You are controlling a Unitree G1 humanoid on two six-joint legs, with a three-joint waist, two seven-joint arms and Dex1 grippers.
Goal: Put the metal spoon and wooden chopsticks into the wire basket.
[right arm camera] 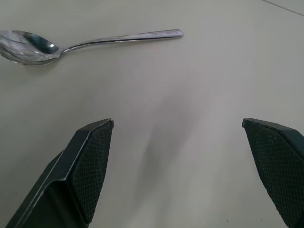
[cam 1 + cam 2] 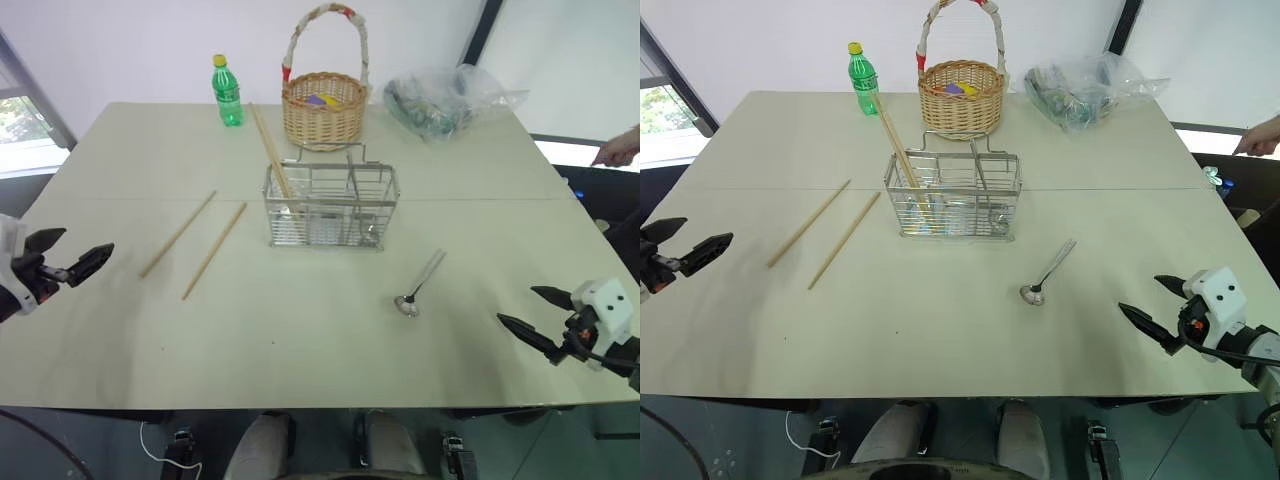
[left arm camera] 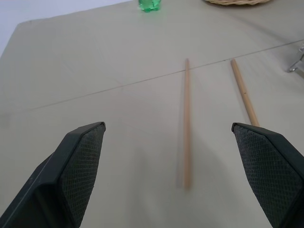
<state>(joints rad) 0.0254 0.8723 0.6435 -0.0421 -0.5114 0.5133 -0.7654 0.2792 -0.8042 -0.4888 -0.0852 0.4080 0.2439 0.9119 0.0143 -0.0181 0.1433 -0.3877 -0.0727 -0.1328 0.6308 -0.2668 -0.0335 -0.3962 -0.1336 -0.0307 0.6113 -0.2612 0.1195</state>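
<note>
- Your left gripper [image 2: 68,258] hovers over the table's [image 2: 300,340] left edge with its fingers spread wide and nothing between them; your right gripper [image 2: 535,310] does the same at the right edge.
- Two wooden chopsticks [image 2: 196,242] lie flat and loose on the table, left of the wire basket [image 2: 332,205], near your left gripper. Others already lean in the wire basket's left compartment.
- They look light and stiff, and likely roll easily. Pinch one near its middle so it stays balanced and doesn't swing.
- The metal spoon [image 2: 419,284] lies flat to the right of the wire basket and nearer you, bowl toward you, between the basket and your right gripper.
- It looks smooth, thin and slippery, lying low on the table. Grip the handle across its width, near the middle.
</note>
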